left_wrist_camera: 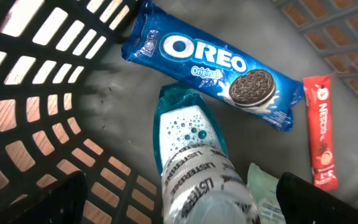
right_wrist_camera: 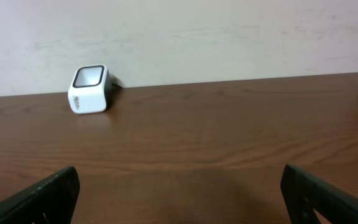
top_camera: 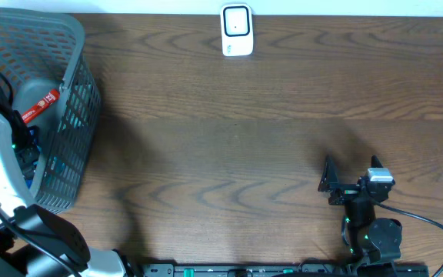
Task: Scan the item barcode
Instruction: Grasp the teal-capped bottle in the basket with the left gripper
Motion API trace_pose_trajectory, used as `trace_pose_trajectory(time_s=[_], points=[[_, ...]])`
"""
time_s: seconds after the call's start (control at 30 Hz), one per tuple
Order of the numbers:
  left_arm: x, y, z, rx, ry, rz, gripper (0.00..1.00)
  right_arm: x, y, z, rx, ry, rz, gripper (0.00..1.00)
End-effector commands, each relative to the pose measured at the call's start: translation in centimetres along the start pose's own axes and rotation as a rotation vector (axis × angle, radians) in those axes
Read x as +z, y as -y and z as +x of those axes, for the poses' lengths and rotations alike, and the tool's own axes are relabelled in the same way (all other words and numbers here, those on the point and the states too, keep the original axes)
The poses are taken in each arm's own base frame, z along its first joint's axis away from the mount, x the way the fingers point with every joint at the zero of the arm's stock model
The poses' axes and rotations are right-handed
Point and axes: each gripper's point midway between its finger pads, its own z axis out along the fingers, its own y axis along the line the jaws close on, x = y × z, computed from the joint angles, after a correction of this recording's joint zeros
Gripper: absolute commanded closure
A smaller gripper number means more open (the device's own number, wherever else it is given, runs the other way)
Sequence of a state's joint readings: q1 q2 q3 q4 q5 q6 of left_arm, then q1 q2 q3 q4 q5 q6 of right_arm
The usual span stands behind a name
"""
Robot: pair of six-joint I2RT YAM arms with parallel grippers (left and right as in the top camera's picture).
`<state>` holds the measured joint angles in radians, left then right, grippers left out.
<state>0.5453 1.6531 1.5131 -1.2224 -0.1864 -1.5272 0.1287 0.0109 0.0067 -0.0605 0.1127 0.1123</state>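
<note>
— Blue and white, nearest the left hand [left_wrist_camera: 182, 183]: a Listerine bottle [left_wrist_camera: 194, 155] lies on the basket [left_wrist_camera: 36, 93] floor, right between the spread fingers [left_wrist_camera: 67, 199]. Whether they touch it I cannot tell.
— So that hand is open, gripping nothing?
— Yes. Just beyond the bottle's tip an Oreo pack [left_wrist_camera: 210, 62] lies slantwise, with a red Nescafé sachet [left_wrist_camera: 321, 134] by one end. A pale green packet [left_wrist_camera: 263, 186] sits beside the bottle.
— And the right hand [right_wrist_camera: 179, 186]?
— Open too, empty, well above the desk [right_wrist_camera: 229, 124]. Far off, at the desk's back edge by the wall, stands the white scanner [right_wrist_camera: 89, 90].
</note>
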Motion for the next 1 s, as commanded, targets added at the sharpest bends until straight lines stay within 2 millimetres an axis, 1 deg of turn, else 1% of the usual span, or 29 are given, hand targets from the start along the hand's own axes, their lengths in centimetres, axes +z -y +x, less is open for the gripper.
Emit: trace_pose_trajectory(time_s=[0.0,0.1,0.27,0.33,0.37,0.43,0.53,0.6,0.77,0.97], points=[[1.5,-0.2,0.2,-0.008,0.008,-0.052,0.02,0.0,0.0,0.1,-0.014,-0.001,0.003,0.01],[2.8,-0.2,0.4,-0.002,0.009,-0.090,0.02,0.0,0.0,0.1,-0.014,-0.001,0.003,0.01],[4.3,-0.3,0.6,0.004,0.011,-0.139,0.01,0.0,0.0,0.1,-0.014,-0.001,0.003,0.01],[4.4,-0.3,0.6,0.005,0.012,-0.142,0.17,0.0,0.0,0.1,-0.014,-0.001,0.003,0.01],[4.4,-0.3,0.6,0.005,0.012,-0.142,0.28,0.0,0.0,0.1,-0.014,-0.001,0.003,0.01],[4.4,-0.3,0.6,0.005,0.012,-0.141,0.35,0.0,0.0,0.1,-0.014,-0.001,0.003,0.01],[4.4,-0.3,0.6,0.006,0.012,-0.142,0.41,0.0,0.0,0.1,-0.014,-0.001,0.003,0.01],[4.4,-0.3,0.6,0.013,0.011,-0.142,0.51,0.0,0.0,0.1,-0.014,-0.002,0.003,0.01],[4.4,-0.3,0.6,0.028,0.010,-0.141,0.60,0.0,0.0,0.1,-0.014,-0.001,0.003,0.01],[4.0,-0.2,0.5,0.027,0.009,-0.127,0.61,0.0,0.0,0.1,-0.014,-0.001,0.003,0.01]])
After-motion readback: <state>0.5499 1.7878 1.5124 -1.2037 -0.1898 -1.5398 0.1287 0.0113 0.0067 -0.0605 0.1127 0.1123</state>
